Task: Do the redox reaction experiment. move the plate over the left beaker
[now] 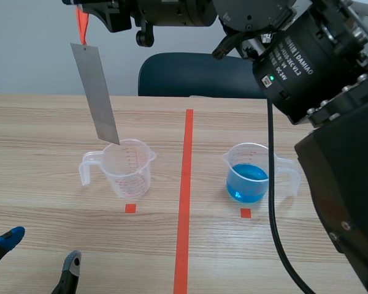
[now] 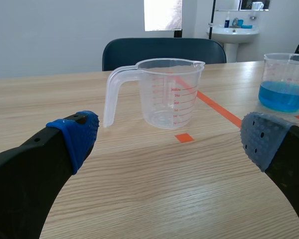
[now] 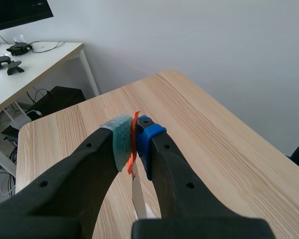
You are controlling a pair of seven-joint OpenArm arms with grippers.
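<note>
The right gripper (image 3: 133,137) is pinching one orange strip (image 3: 131,163) between its closed pads. One grey metal plate (image 1: 97,95) is hanging tilted below those jaws, its lower end above the rim of the empty clear beaker (image 1: 130,168). The left gripper (image 2: 170,134) is sitting low with its jaws wide apart, gripping nothing, and that beaker is standing just ahead of them. A second beaker (image 1: 250,174), holding blue liquid, is standing ahead beyond the right finger. One dark chair (image 1: 190,73) is standing farther ahead.
</note>
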